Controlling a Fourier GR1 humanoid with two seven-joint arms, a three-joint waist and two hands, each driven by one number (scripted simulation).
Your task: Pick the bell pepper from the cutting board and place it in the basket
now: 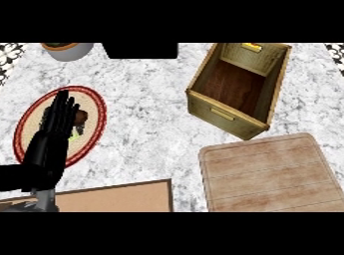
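a white and grey marbled counter top (145, 134) is seen from steeply above, filling most of the view. at its lower right a pale wooden cutting board with rounded corners (273, 174) lies flat, its surface bare. just beyond the board's far edge, an open rectangular wooden basket with a dark brown inner floor (237, 89) stands slightly turned, nothing visible inside it. at the left an oval woven mat with a red rim (93, 107) is laid on the counter. over that mat the black left hand (53, 134) is stretched out, fingers straight and close together, thumb spread to the left; nothing is clasped by it. beneath the fingers a small dark brown and green shape (80, 119) is partly hidden; whether this is the bell pepper cannot be told. a flat tan panel (123, 196) runs along the lower edge. at the top left a grey round pot with an orange rim (68, 50) is cut off by the edge.
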